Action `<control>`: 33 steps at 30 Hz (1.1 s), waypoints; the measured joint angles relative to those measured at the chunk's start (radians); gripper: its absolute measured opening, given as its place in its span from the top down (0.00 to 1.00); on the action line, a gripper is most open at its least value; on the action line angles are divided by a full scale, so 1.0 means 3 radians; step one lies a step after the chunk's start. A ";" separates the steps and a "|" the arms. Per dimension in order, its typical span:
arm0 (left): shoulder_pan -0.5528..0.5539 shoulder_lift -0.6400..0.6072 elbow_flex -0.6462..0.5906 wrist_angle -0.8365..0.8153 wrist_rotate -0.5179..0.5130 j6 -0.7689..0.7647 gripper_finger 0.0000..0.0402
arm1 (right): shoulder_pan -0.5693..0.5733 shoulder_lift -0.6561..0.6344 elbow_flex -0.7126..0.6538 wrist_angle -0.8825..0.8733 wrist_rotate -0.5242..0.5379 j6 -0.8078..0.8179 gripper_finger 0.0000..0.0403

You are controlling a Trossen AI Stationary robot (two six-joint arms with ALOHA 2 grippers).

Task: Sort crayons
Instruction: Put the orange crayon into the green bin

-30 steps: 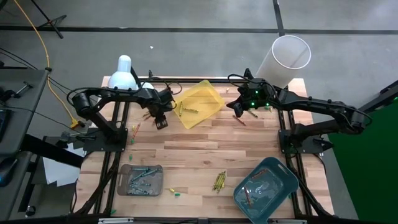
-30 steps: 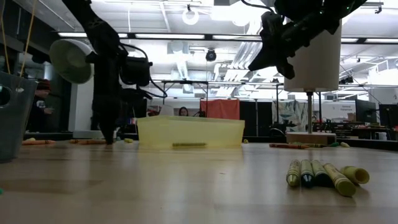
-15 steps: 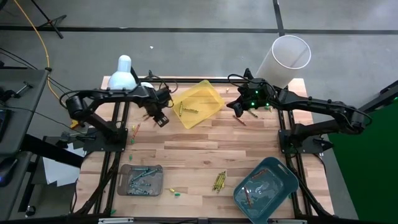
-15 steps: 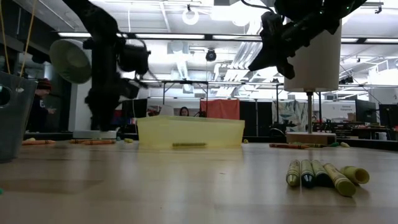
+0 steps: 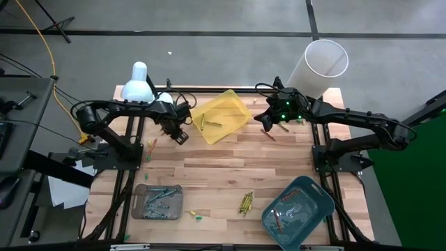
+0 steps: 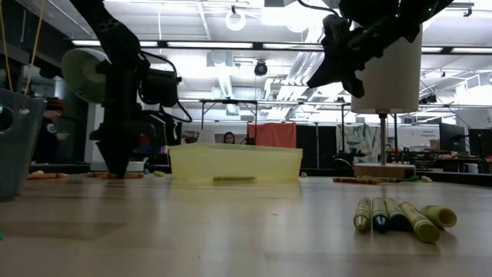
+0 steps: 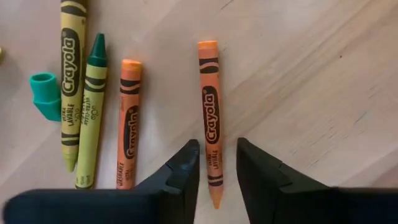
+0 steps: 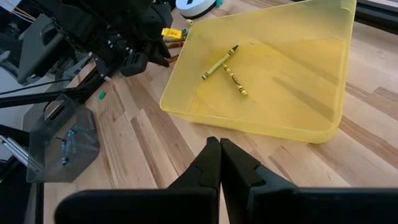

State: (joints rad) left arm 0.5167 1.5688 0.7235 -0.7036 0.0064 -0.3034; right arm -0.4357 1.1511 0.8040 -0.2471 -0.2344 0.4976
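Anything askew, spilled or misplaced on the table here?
A few things. Small teal caps lie loose: one beside the yellow and green crayons near the left gripper, others by the grey tray. A red-orange crayon sits alone below the right gripper. The yellow plastic tray lies skewed to the table edge.

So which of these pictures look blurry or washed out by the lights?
Low view: bright ceiling lights glare behind the dark arms, and the near crayons look soft. Left wrist view: the orange crayon is sharp, the left gripper blurred. High view: even light, tiny crayons.
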 joint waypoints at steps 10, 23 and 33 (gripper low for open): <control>-0.0013 -0.0198 0.0041 -0.0093 0.0320 0.0322 0.99 | 0.0001 0.0000 0.0000 -0.0010 -0.0001 0.0059 1.00; -0.0018 -0.1791 0.0094 0.0539 0.0660 0.0002 1.00 | 0.0000 0.0001 0.0000 0.0143 -0.0034 0.0099 1.00; -0.0017 -0.1724 0.0098 0.2342 0.0686 -0.0156 1.00 | 0.0001 0.0117 0.0000 0.1249 -0.0207 0.0518 0.99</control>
State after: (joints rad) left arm 0.5117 1.0516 0.7528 -0.0011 0.2123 -0.3503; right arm -0.4355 1.1863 0.8040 0.1277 -0.2964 0.6530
